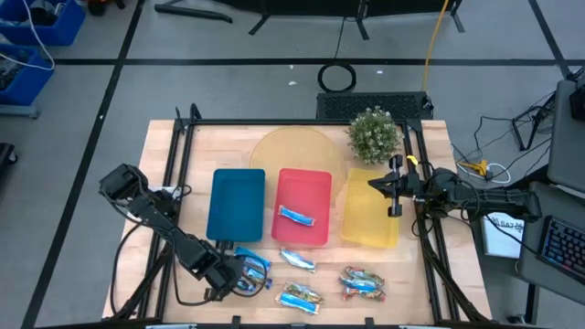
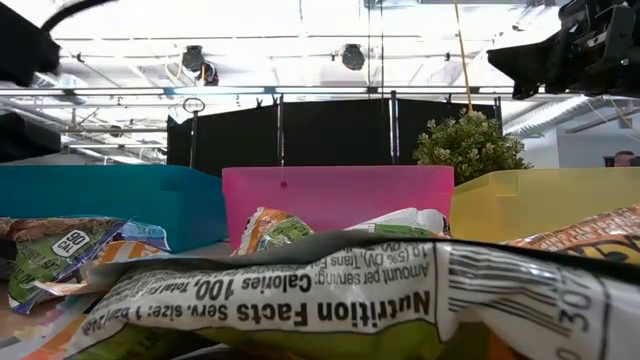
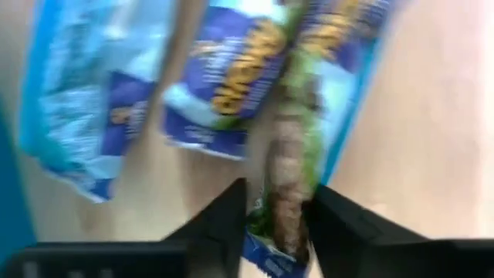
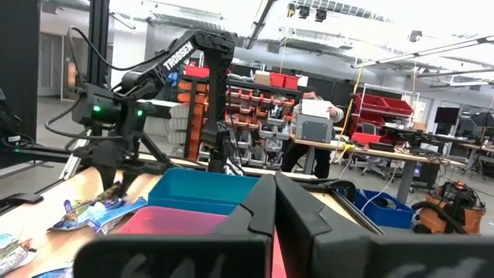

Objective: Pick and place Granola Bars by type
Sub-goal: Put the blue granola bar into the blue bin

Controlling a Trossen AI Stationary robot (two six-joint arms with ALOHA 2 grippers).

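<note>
Several foil-wrapped granola bars lie on the near part of the table: a blue cluster point(image 1: 253, 268), a single one point(image 1: 300, 295) and two pairs point(image 1: 363, 283). Another bar point(image 1: 297, 217) lies in the red tray point(image 1: 306, 185). My left gripper point(image 1: 236, 277) is down at the blue cluster, shut on a bar with green and brown marks point(image 3: 292, 177). My right gripper point(image 1: 395, 190) waits shut point(image 4: 275, 205) above the yellow tray point(image 1: 370, 219). In the low view, bar wrappers point(image 2: 300, 290) fill the foreground. My left gripper pinches the granola bar between its two fingers point(image 3: 224, 220), at the bar's end nearest the gripper point(image 3: 287, 220). The bar stands on edge in the gap, and its far part reaches over the blue wrappers point(image 3: 224, 85) on the table. Whether it is lifted clear I cannot tell.
The blue tray point(image 1: 236, 206), red tray and yellow tray stand side by side mid-table. Behind them are a round wooden board point(image 1: 292, 151) and a small potted plant point(image 1: 373, 134). A black frame point(image 1: 274, 122) borders the table. A person point(image 4: 312, 116) works in the room beyond.
</note>
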